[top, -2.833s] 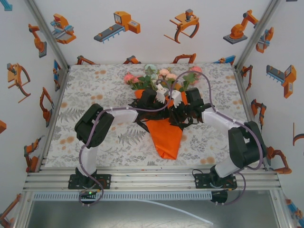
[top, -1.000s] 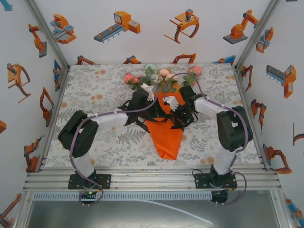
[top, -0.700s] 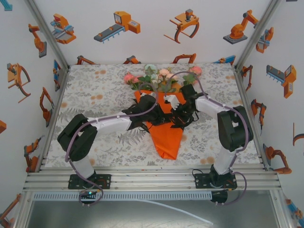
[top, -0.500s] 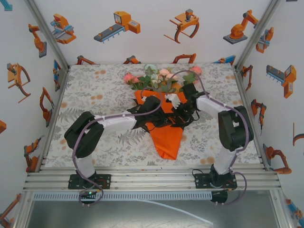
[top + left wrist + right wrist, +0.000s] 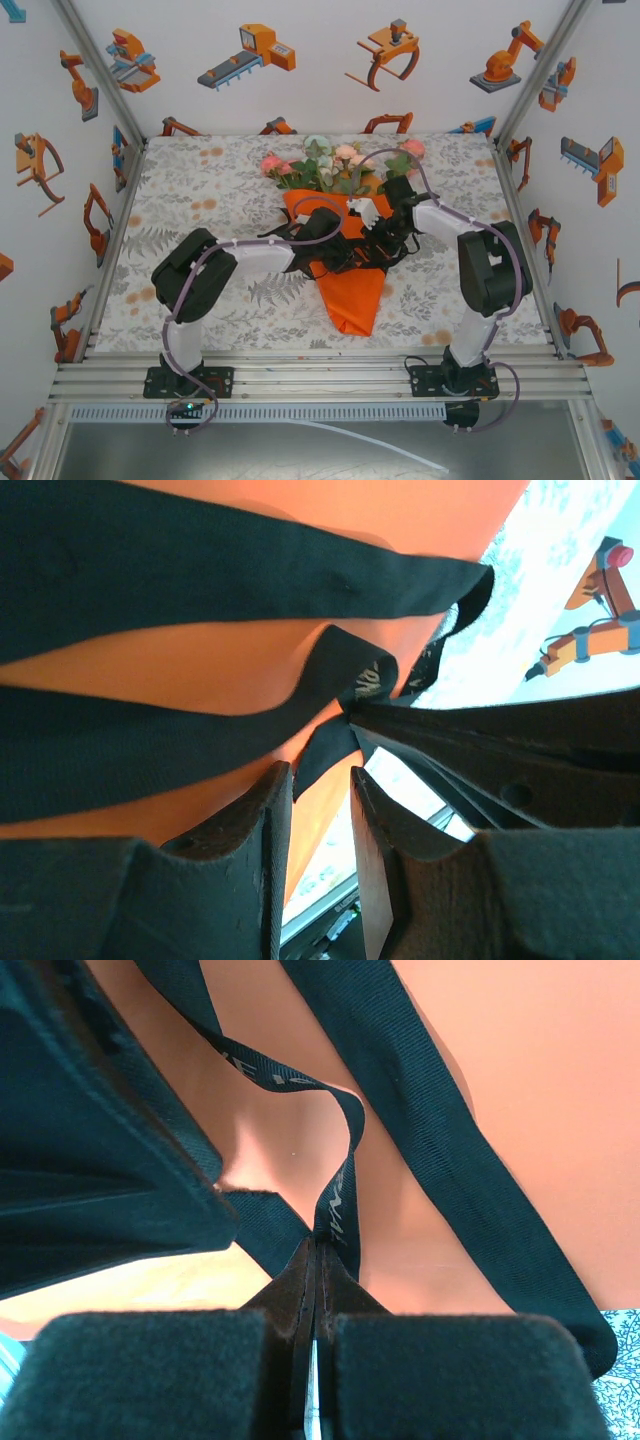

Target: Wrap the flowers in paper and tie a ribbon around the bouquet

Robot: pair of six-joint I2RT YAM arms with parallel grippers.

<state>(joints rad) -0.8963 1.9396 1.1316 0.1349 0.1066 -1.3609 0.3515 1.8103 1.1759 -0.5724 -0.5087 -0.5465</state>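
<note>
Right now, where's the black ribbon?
The ribbon crosses the middle of the orange bouquet at table centre in the top view, below the flowers; the right gripper pinches one loop of it.

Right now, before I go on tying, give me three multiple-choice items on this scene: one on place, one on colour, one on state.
1. At which end of the paper cone do the flowers lie?
A) the near end, by the arm bases
B) the far end
C) beside its left edge

2. What colour is the ribbon?
A) white
B) red
C) black

3. The right gripper is:
A) shut on the ribbon
B) open over bare cloth
C) shut on a stem

Key:
1. B, the heads show beyond the cone's wide far end.
2. C, black bands cross the orange cone.
3. A, it pinches a ribbon fold.
</note>
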